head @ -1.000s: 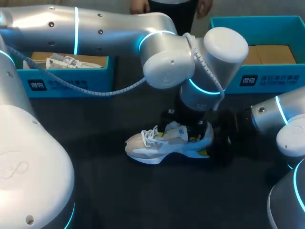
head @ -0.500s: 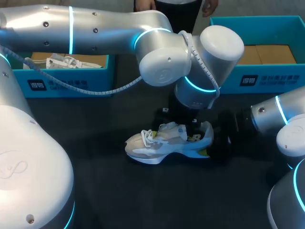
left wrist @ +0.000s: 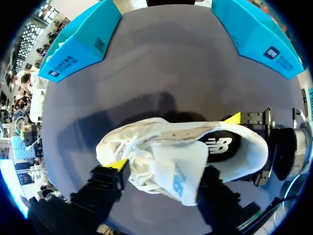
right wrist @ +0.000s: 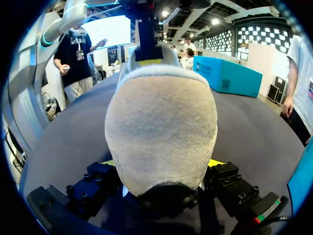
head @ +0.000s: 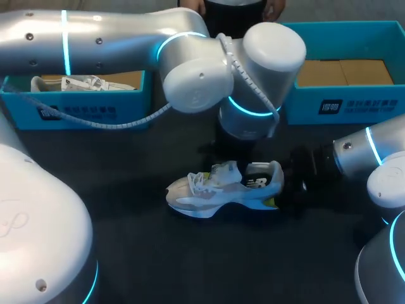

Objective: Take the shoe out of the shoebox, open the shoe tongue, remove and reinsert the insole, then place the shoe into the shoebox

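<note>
Two grippers were at the shoe (head: 221, 190). My right gripper (right wrist: 162, 164) was clamped on the heel (right wrist: 161, 122), a yellow tip pressed to each side, steadying the shoe on its sole on the table (head: 190, 253). My left gripper (left wrist: 164, 175) hung over the laces, with the tongue (left wrist: 178, 166) standing up toward it. Whether it gripped the tongue or had let go I could not tell, as the tongue hid much of it.

As for progress, the shoe was already out of its box, and the tongue looked pulled open or nearly so. I judged the insole work not yet done, with removal, refitting and boxing all left. The open blue shoebox (head: 354, 104) on my right, showing only cardboard, stood well apart from the shoe. Another blue box (head: 88, 111) on my left held a second white shoe (head: 76, 82).
</note>
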Controlling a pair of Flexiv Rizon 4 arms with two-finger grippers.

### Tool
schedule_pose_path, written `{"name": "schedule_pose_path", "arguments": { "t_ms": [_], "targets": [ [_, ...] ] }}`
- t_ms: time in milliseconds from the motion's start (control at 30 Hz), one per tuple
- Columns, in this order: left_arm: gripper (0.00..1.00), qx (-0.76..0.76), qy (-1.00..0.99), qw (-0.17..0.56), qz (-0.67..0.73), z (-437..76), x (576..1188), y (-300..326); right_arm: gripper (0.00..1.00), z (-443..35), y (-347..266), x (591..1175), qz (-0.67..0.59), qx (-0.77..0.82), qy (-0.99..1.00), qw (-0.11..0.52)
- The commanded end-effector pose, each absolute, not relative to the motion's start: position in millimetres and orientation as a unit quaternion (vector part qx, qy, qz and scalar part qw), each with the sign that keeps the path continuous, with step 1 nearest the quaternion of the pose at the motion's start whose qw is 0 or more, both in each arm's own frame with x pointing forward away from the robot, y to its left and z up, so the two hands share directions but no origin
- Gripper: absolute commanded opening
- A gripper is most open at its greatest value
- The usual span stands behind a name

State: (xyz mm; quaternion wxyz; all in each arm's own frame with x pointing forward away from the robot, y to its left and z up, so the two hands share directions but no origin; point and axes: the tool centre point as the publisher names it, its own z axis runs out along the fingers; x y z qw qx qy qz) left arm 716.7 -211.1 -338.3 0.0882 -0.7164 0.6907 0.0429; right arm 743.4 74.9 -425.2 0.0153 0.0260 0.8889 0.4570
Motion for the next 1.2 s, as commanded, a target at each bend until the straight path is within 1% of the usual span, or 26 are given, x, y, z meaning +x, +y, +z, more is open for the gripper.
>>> {"name": "schedule_pose_path", "arguments": {
  "t_ms": [33, 100, 200, 267, 567, 1000, 1133, 1167, 1200],
  "targets": [
    [0.28, -0.723, 0.686, 0.072, 0.018, -334, 710, -206, 0.00, -426, 77, 744, 0.454, 0.027, 0.890, 0.016],
    [0.20, -0.720, 0.691, 0.062, 0.012, -333, 710, -208, 0.00, -426, 77, 744, 0.454, 0.027, 0.890, 0.016],
    [0.16, -0.719, 0.693, 0.051, 0.003, -331, 709, -210, 0.00, -426, 77, 744, 0.454, 0.027, 0.890, 0.016],
    [0.00, -0.718, 0.694, 0.047, -0.003, -329, 708, -210, 0.00, -426, 77, 744, 0.454, 0.027, 0.890, 0.016],
    [0.00, -0.718, 0.695, 0.039, -0.022, -320, 706, -202, 0.00, -426, 77, 744, 0.454, 0.027, 0.890, 0.016],
    [0.00, -0.735, 0.676, 0.034, -0.027, -318, 699, -170, 0.00, -426, 77, 744, 0.454, 0.027, 0.890, 0.016],
    [0.04, -0.740, 0.672, 0.036, -0.023, -320, 696, -159, 0.00, -426, 77, 744, 0.454, 0.027, 0.890, 0.016],
    [0.06, -0.741, 0.670, 0.035, -0.020, -321, 696, -156, 0.00, -426, 77, 744, 0.454, 0.027, 0.890, 0.016],
    [0.11, -0.742, 0.670, 0.035, -0.018, -323, 695, -154, 0.00, -426, 77, 744, 0.454, 0.027, 0.890, 0.016]
  ]
}}
